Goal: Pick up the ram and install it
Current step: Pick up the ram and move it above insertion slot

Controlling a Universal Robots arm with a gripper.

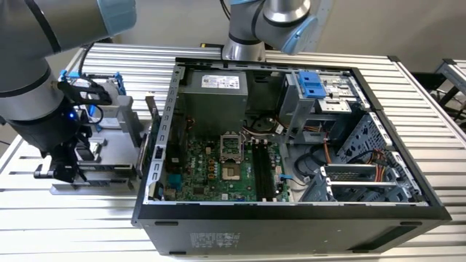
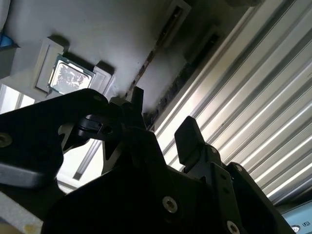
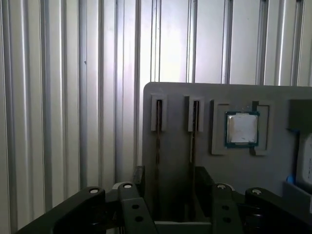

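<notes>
Two ram sticks stand on edge in narrow slots of a grey holder tray (image 3: 175,97); in the first wrist view one ram (image 3: 158,136) lies beside the other (image 3: 193,134). In the second wrist view they show as thin dark strips (image 2: 148,61). My gripper (image 3: 170,178) hovers just above the tray end, open, its black fingers (image 3: 139,175) spread to either side of the two slots and holding nothing. In the exterior view the gripper (image 1: 64,173) hangs over the tray (image 1: 102,164) at the exterior view's left, beside the computer.
A processor chip (image 3: 242,129) sits in a tray pocket beside the ram slots. The open computer case (image 1: 291,207) fills the middle of the ribbed metal table (image 1: 437,109), with the motherboard's long black slots (image 1: 266,169) and a blue-railed drive bay (image 1: 313,84) inside.
</notes>
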